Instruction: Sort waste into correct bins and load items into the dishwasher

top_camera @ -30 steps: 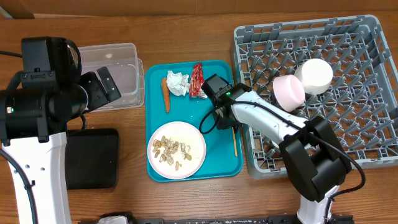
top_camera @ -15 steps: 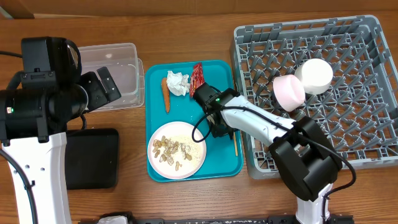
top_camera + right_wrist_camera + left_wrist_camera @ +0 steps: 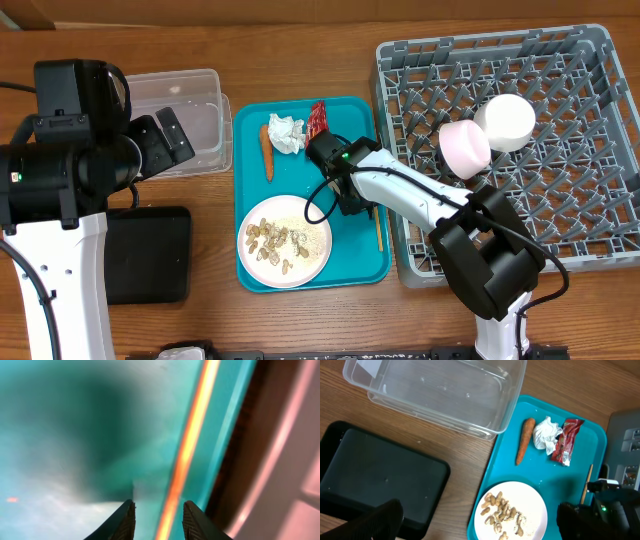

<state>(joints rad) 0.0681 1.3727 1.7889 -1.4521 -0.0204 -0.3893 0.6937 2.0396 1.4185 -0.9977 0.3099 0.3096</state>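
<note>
On the teal tray (image 3: 350, 265) lie a carrot (image 3: 267, 151), a crumpled white paper wad (image 3: 286, 133), a red wrapper (image 3: 316, 128) and a white plate (image 3: 305, 215) holding beige food scraps (image 3: 275, 242). A wooden chopstick (image 3: 378, 232) lies along the tray's right edge. My right gripper (image 3: 358, 205) is low over its middle. In the right wrist view the jaws stand apart with the chopstick (image 3: 190, 445) running between them, nearer the right finger. My left gripper (image 3: 480, 525) hangs open above the table left of the plate (image 3: 530, 497). It holds nothing.
The grey dish rack (image 3: 590, 230) at the right holds a pink bowl (image 3: 463, 148) and a white bowl (image 3: 504, 122). A clear tub (image 3: 195, 120) stands at the back left, with a black tray (image 3: 150, 255) in front of it.
My right wrist has tipped a little left over the teal tray, and its fingers still sit at the chopstick's middle. The left arm has not moved.
</note>
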